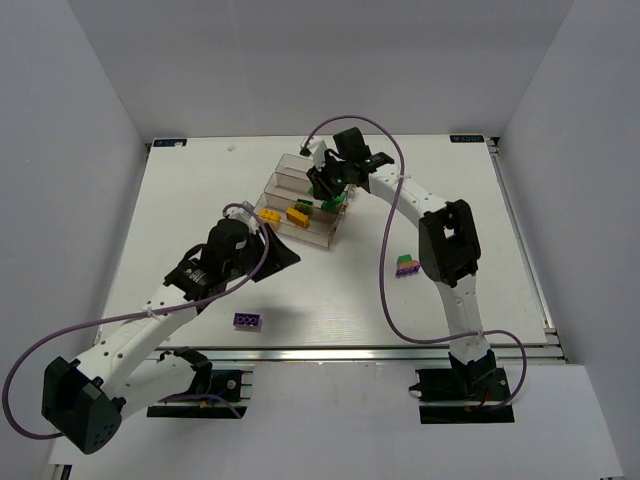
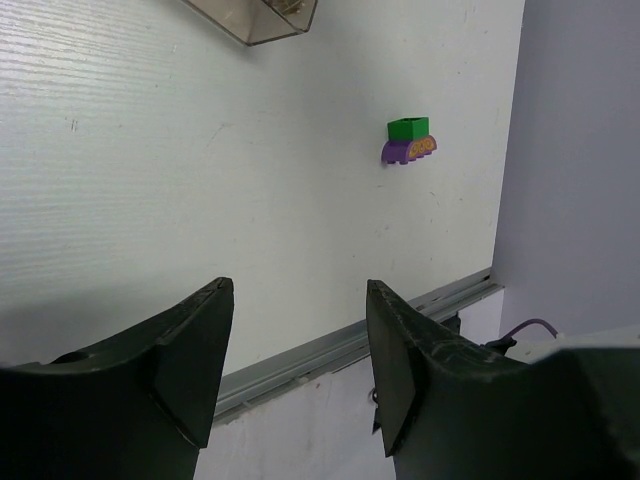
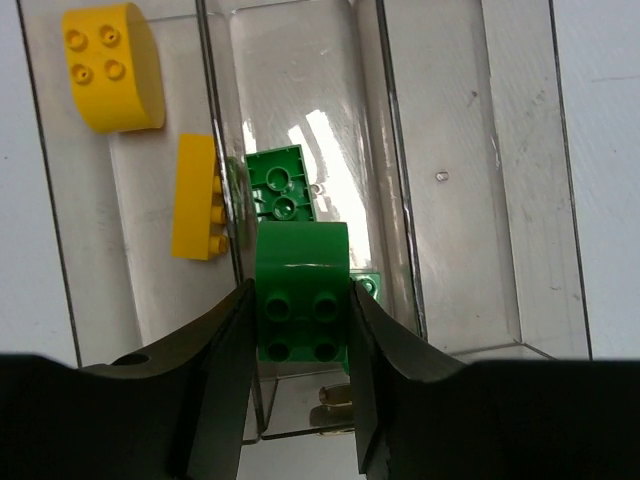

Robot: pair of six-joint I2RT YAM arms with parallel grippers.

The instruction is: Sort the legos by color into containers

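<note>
On the table (image 1: 470,210), set at a slant: three long clear bins (image 1: 287,168) joined side by side. In the outer bin, at the left of the right wrist view, a rounded yellow brick (image 3: 110,65), studs up, and a long yellow brick (image 3: 197,197) tipped on its side. In the middle bin, a square green brick (image 3: 280,182), upside down. Pinched in the right gripper (image 3: 300,325) at that bin's end, a rounded green brick (image 3: 302,262) (inside or above, unclear). Out on the bare tabletop, a purple brick (image 1: 248,320) lying alone and, well apart, a green-on-purple stack (image 2: 408,140).
</note>
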